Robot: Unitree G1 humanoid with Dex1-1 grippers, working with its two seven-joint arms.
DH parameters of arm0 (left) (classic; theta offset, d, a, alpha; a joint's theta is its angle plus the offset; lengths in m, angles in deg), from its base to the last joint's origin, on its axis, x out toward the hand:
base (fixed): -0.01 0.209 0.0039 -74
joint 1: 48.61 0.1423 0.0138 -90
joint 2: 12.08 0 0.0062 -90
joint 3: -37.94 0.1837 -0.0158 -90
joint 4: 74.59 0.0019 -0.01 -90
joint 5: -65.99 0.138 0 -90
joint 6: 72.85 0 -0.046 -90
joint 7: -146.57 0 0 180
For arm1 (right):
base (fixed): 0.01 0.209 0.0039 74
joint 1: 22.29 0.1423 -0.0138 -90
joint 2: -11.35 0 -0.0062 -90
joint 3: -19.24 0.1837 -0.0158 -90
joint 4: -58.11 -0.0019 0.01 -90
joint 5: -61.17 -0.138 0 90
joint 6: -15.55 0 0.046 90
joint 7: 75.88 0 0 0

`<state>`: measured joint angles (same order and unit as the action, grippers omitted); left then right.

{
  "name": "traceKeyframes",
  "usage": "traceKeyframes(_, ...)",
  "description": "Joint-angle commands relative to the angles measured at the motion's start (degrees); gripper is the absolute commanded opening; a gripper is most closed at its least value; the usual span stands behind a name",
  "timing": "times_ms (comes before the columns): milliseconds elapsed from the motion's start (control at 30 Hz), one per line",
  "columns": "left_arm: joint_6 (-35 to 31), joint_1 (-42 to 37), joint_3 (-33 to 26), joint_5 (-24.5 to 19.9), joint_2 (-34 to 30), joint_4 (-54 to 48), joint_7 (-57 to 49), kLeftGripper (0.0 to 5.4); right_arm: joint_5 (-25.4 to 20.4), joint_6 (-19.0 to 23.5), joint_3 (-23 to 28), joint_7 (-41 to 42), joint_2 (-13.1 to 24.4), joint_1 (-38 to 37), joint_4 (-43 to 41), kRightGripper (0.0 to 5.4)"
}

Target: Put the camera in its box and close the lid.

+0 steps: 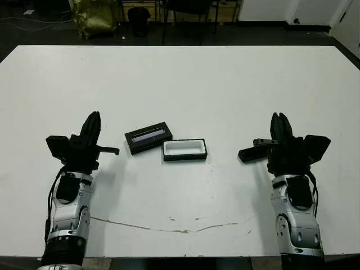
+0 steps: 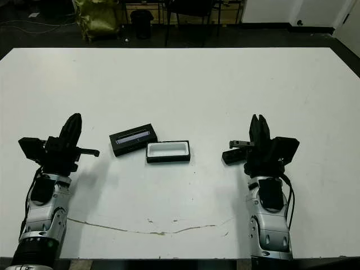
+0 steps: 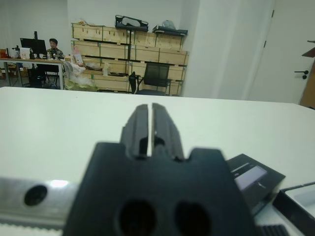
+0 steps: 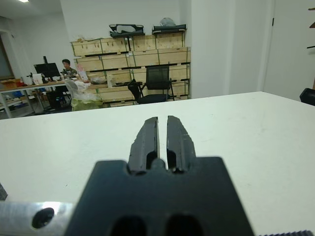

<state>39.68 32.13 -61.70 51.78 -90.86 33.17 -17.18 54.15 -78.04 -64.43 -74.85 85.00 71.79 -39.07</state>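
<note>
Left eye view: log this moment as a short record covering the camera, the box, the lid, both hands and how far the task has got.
camera: dark bar flat on the table, close beside the right hand, not gripped
box: open, white lining showing, nothing inside
lid: off the box, lying strip-up just to its left
left hand: fingers together, holding nothing, left of the lid
right hand: fingers together, holding nothing
task state: camera not yet in the box, lid not yet on
</note>
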Motion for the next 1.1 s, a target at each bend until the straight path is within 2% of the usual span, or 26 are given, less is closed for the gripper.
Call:
traceKeyframes(33,-0.9,0.7,-0.1,0.3,-0.3,0.4,-0.3,0.0,-0.6,0.6,0.3,0.2,0.2,-0.7,0.7,0.01)
traceKeyframes(400,-0.9,0.7,0.2,0.8,-0.2,0.5,-0.4,0.0,-0.6,0.8,0.4,0.4,0.4,-1.2,0.5,0.01)
traceKeyframes(533,-0.9,0.9,0.1,1.0,-0.2,0.2,-0.6,0.0,-0.4,1.4,0.2,1.5,1.7,-1.0,-0.7,0.01)
traceKeyframes(667,-1.0,0.8,-0.1,-0.3,-0.2,0.5,0.6,0.0,1.2,1.7,0.8,4.9,7.0,0.2,-1.7,0.01)
traceKeyframes(867,-0.6,0.6,-0.4,-0.8,-0.2,1.0,0.8,0.0,-3.4,3.5,4.2,14.0,16.5,4.4,-0.2,0.01)
traceKeyframes(1000,-0.2,0.5,-0.4,-0.8,-0.4,1.3,1.3,0.0,-3.5,7.0,5.4,18.6,23.1,6.7,1.5,0.01)
traceKeyframes(1100,0.1,0.4,-0.5,-0.7,-0.5,1.6,1.5,0.0,-5.2,9.0,6.1,23.4,27.2,8.4,4.4,0.01)
